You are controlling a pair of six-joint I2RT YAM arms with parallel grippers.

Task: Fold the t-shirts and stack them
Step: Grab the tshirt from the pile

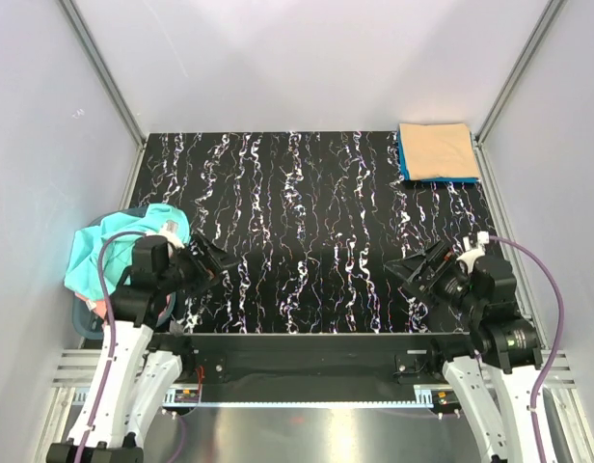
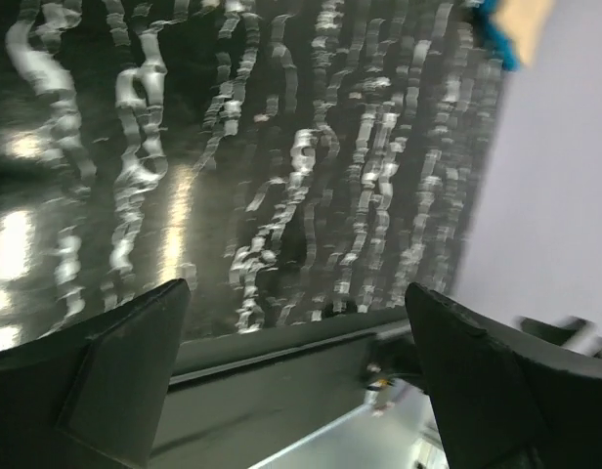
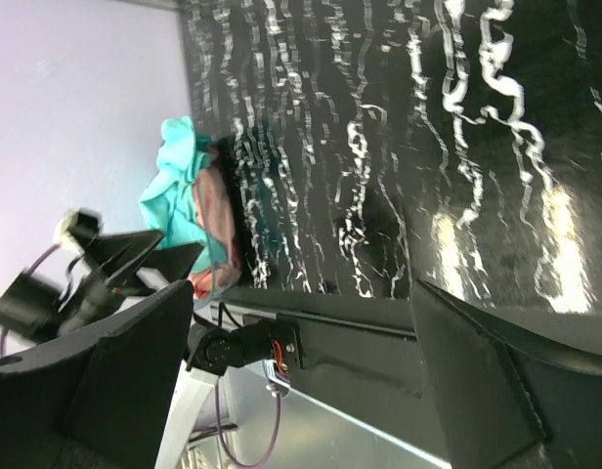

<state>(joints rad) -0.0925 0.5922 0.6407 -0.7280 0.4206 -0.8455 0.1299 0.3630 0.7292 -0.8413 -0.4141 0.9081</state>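
Left jaws apart, empty, well above bench (image 1: 307,193), near-left. Right jaws apart, empty, near-right. Turquoise t-shirt (image 1: 109,246) heaped on basket (image 1: 85,323) at left edge. Folded tan t-shirt (image 1: 437,149) atop blue t-shirt (image 1: 402,159), far-right corner.

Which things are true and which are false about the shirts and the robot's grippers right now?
1. The tan shirt lies folded on the blue shirt in the far right corner. True.
2. The turquoise shirt is folded in the middle of the table. False: it is bunched up at the left edge.
3. The left gripper and right gripper are open and empty. True.
4. The right gripper grips the tan shirt. False: it is well apart from it, near the front edge.
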